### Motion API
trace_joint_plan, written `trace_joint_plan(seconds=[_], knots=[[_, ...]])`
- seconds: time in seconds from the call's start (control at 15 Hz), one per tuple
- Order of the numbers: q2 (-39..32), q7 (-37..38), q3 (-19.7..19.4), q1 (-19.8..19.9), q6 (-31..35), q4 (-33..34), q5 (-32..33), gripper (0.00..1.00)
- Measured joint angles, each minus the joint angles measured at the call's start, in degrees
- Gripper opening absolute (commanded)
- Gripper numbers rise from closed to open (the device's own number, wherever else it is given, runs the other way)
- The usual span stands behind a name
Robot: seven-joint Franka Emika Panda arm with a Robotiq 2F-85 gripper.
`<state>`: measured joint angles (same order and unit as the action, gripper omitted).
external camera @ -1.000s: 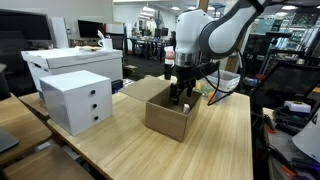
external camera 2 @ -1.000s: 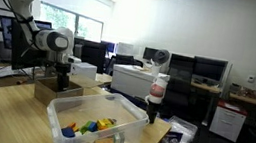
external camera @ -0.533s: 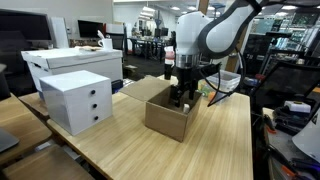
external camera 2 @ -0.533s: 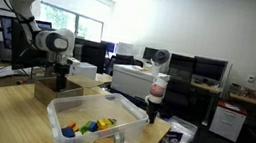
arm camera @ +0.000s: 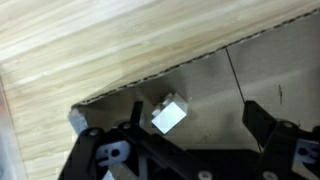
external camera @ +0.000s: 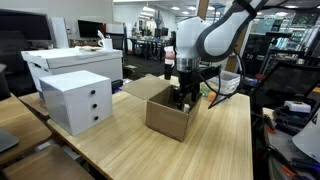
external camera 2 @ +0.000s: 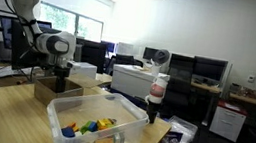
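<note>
My gripper [arm camera: 195, 122] is open, its two black fingers spread wide inside an open brown cardboard box [arm camera: 270, 60]. A small white block [arm camera: 168, 115] lies on the box floor between the fingers, close to the one on the left of the picture; nothing is held. In both exterior views the arm reaches down from above and the gripper [external camera: 184, 98] [external camera 2: 63, 77] hangs in the mouth of the cardboard box [external camera: 163, 118] [external camera 2: 50, 92], which stands on the wooden table [external camera: 120, 150]. The block is visible in one of the exterior views.
A white drawer unit [external camera: 77, 99] and a larger white box [external camera: 70, 62] stand on the table beside the cardboard box. A clear plastic bin [external camera 2: 95, 124] with several coloured toys and a bottle [external camera 2: 156, 96] stand nearer one camera. Office desks and monitors lie beyond.
</note>
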<state>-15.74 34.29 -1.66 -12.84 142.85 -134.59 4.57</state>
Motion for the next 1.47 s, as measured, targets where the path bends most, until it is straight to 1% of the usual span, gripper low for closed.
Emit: trace_joint_plan(seconds=[0.53,0.8,1.27,1.47], knots=[[-0.21,0.0,0.72,0.06,0.24,0.31,-0.25,1.0],[-1.8,0.0,1.51,-0.09,0.48,1.27,-0.15,1.0],[-4.15,0.08,-0.06,-0.12,0.46,1.95,2.12,1.0],[-5.07,0.08,-0.13,-0.3,0.61,2.67,2.81,1.0]])
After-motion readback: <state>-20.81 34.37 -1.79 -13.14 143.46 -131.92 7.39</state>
